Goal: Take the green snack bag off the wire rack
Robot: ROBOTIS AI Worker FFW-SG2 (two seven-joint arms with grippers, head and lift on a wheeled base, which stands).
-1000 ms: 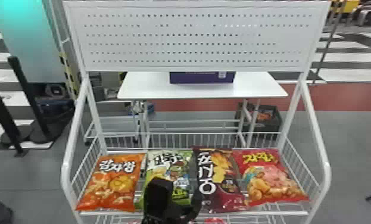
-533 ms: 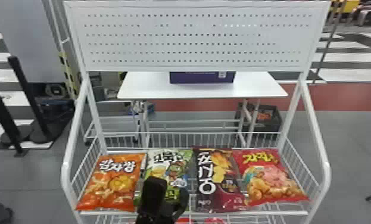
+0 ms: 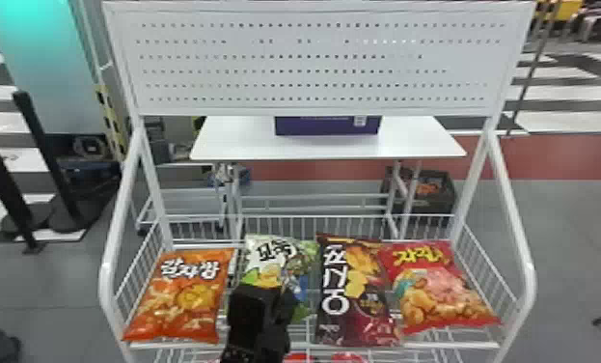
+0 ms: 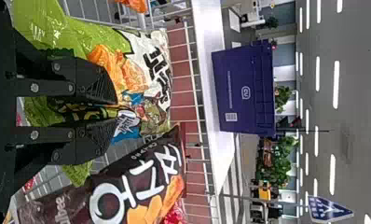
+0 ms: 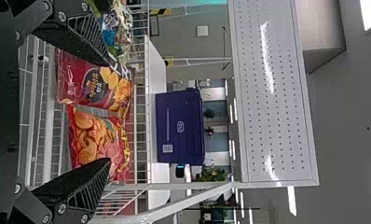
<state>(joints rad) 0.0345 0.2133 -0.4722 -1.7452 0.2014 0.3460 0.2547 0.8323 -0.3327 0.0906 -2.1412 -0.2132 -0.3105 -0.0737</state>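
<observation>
In the head view my left gripper [image 3: 267, 295] is over the lower part of the green snack bag [image 3: 306, 260], on the wire rack [image 3: 313, 345] between the orange and dark bags. The left wrist view has my left gripper [image 4: 115, 110] closed on the front of the green snack bag [image 4: 48, 21], with creased film between and around its two fingers. Its lettered top end is uncovered; the fingers hide part of its middle. My right gripper [image 5: 110, 112] stands wide open before the rack's right side, nothing held.
An orange bag [image 3: 183, 294] lies left of the green one; a dark bag [image 3: 357, 294] and a red bag [image 3: 439, 289] lie to its right. White side rails [image 3: 516, 231] flank the basket. Behind stands a white table [image 3: 236, 140] with a purple box [image 3: 327, 126].
My left gripper first moved slightly left over the green bag, then stayed about there. The bag has narrowed and its top edge has shifted a little up and right.
</observation>
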